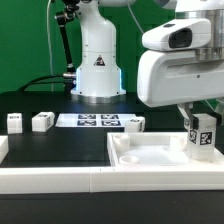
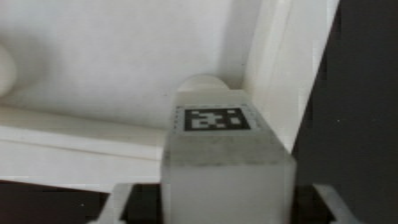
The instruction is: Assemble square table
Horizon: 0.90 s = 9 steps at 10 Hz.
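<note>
The white square tabletop slab (image 1: pixel 160 155) lies at the exterior view's right, rims up. My gripper (image 1: pixel 203 128) is shut on a white tagged leg (image 1: pixel 203 138) and holds it upright over the slab's corner at the exterior view's right. In the wrist view the held leg (image 2: pixel 221 140) fills the middle, its tag facing the camera, its far end at the slab's inner corner (image 2: pixel 222 80). The fingers (image 2: pixel 125 205) flank it. Three more tagged legs lie on the black surface: two at the exterior view's left (image 1: pixel 14 122) (image 1: pixel 42 121) and one by the slab (image 1: pixel 135 123).
The marker board (image 1: pixel 88 121) lies flat in front of the robot base (image 1: pixel 97 60). A long white rail (image 1: pixel 50 175) edges the black surface at the front.
</note>
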{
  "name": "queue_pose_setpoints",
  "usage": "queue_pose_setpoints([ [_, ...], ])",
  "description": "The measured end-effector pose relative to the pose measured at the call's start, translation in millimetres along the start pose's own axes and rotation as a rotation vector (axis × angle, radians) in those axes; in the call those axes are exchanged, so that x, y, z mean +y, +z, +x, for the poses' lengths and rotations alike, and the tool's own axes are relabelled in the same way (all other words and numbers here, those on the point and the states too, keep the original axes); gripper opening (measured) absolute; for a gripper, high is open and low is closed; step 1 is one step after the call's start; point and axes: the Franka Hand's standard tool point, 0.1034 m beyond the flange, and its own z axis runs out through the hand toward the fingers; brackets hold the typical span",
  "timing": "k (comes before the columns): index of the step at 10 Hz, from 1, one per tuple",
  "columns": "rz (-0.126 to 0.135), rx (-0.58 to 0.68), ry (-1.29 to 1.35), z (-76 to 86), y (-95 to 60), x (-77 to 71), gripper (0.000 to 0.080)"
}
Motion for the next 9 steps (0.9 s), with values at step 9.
queue_pose_setpoints([
  [9,0.034,-0.008,0.914,-0.2,0.7,7.5,0.0290],
])
